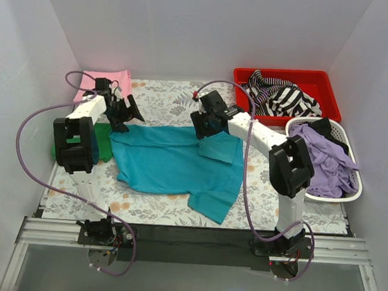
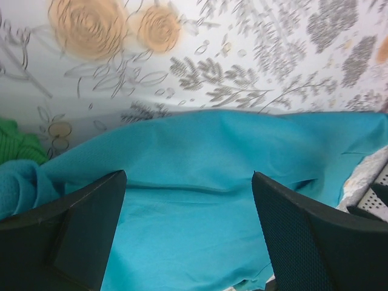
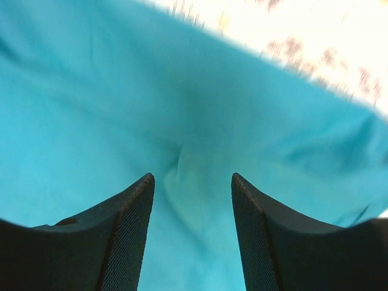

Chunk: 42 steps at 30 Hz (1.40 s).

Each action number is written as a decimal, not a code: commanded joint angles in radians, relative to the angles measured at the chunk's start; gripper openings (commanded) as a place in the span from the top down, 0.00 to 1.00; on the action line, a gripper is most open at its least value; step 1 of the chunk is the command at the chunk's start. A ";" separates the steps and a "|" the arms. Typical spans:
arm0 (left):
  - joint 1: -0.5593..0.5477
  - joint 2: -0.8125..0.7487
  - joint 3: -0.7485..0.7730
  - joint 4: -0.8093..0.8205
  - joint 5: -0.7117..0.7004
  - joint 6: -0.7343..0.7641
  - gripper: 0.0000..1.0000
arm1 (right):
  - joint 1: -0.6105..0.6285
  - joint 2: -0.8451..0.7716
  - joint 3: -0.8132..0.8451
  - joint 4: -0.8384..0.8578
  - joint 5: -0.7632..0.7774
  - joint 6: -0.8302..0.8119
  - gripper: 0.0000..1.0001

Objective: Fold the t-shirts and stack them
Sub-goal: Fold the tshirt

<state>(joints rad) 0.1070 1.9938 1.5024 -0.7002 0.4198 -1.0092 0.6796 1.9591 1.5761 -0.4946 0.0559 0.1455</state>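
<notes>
A teal t-shirt (image 1: 173, 161) lies spread on the floral tablecloth, with its right sleeve folded over at the top right. My left gripper (image 1: 125, 114) is open just over the shirt's far left corner; the teal cloth (image 2: 200, 212) lies flat between the fingers. My right gripper (image 1: 204, 125) is open over the shirt's far right edge, with a small ridge of teal cloth (image 3: 194, 182) between the fingers. A folded pink t-shirt (image 1: 107, 81) lies at the far left. A green t-shirt (image 1: 101, 142) lies beside the left arm, partly hidden by it.
A red bin (image 1: 318, 81) with a striped black-and-white garment (image 1: 281, 95) stands at the back right. A white basket (image 1: 351, 190) with purple and black clothes (image 1: 323, 154) stands at the right. White walls enclose the table on three sides.
</notes>
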 commanded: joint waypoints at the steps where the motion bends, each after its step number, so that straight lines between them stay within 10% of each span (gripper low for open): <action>1: -0.004 0.020 0.077 0.031 0.056 -0.017 0.17 | -0.040 0.112 0.113 0.008 -0.017 -0.026 0.41; 18: -0.023 0.147 0.053 0.005 -0.042 0.004 0.17 | -0.120 0.323 0.226 -0.041 -0.100 -0.012 0.42; 34: -0.023 0.540 0.728 -0.183 -0.009 0.018 0.18 | -0.195 0.607 0.700 -0.125 -0.131 -0.047 0.36; 42: -0.044 0.202 0.447 0.030 0.157 0.017 0.16 | -0.184 0.293 0.463 0.113 -0.156 -0.112 0.31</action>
<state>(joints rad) 0.0830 2.3775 2.0048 -0.7246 0.5095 -1.0180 0.4850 2.4104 2.0644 -0.4931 -0.0856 0.0761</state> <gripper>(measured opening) 0.836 0.687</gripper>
